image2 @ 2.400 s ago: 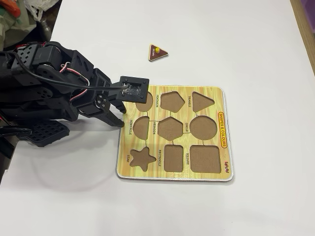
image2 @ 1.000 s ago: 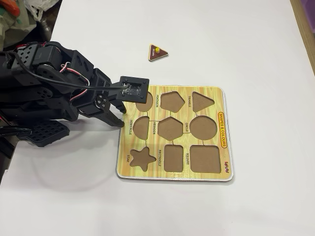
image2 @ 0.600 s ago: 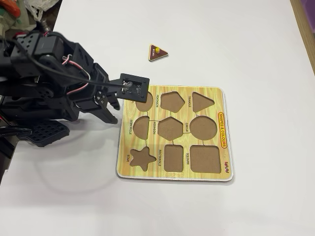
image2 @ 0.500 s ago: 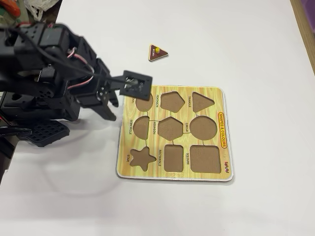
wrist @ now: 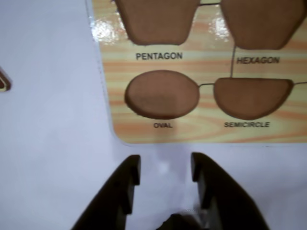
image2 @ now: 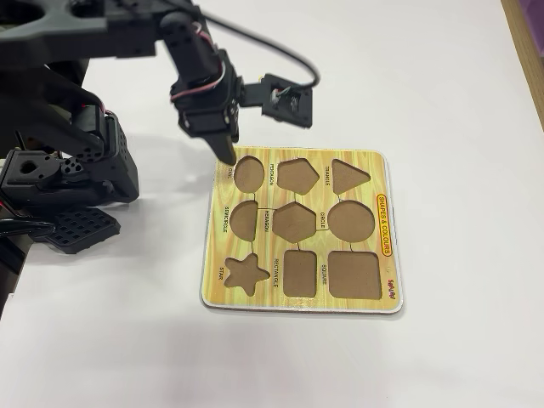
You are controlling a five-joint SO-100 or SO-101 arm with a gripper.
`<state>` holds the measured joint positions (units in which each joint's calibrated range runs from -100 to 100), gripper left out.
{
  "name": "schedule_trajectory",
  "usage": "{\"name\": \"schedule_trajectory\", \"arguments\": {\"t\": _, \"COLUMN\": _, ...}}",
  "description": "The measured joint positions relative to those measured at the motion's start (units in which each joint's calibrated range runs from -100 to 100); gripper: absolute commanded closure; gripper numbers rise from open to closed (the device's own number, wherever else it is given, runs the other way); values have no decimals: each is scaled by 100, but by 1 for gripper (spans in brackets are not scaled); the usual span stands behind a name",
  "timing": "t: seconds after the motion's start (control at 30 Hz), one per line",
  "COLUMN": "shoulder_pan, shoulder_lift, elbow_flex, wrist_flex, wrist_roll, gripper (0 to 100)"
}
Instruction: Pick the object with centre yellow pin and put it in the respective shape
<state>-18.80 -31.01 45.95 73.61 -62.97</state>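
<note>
A white tabletop (image2: 442, 93) carries everything in the fixed view, with the black arm (image2: 76, 127) filling its upper left. Near the middle lies the wood-grain shape board (image2: 387, 246), flat, with nine recesses cut into it, all of them showing bare brown floors. Labels read oval, pentagon, triangle, semicircle, hexagon, circle, star, rectangle and square. The hand (image2: 229, 155) hangs over the tabletop just off the board's corner, its tips pointing down beside the oval recess (image2: 248, 172). In the wrist view the hand (wrist: 165, 167) has its two dark fingers (wrist: 125, 184) spread apart with white tabletop showing between them, and nothing is held. Beyond the fingertips sit the oval recess (wrist: 162, 94) and the semicircle recess (wrist: 252, 97), with the pentagon and hexagon further off. The piece with the yellow pin cannot be made out; only a small dark, yellow-edged sliver (wrist: 4, 81) shows at the wrist view's left edge, too cropped to identify.
</note>
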Motion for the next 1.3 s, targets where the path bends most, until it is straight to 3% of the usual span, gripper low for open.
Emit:
{"name": "schedule_trajectory", "arguments": {"t": 0.33, "shoulder_pan": -1908, "shoulder_lift": 1357, "elbow_flex": -1133, "wrist_flex": -9, "wrist_roll": -879, "gripper": 87}}
{"name": "schedule_trajectory", "arguments": {"t": 0.5, "shoulder_pan": -2395, "shoulder_lift": 2122, "elbow_flex": -1888, "wrist_flex": -26, "wrist_roll": -1139, "gripper": 87}}
{"name": "schedule_trajectory", "arguments": {"t": 0.93, "shoulder_pan": -3199, "shoulder_lift": 3711, "elbow_flex": -3903, "wrist_flex": -26, "wrist_roll": -1238, "gripper": 87}}
{"name": "schedule_trajectory", "arguments": {"t": 1.3, "shoulder_pan": -3255, "shoulder_lift": 4467, "elbow_flex": -4631, "wrist_flex": -43, "wrist_roll": -1238, "gripper": 87}}
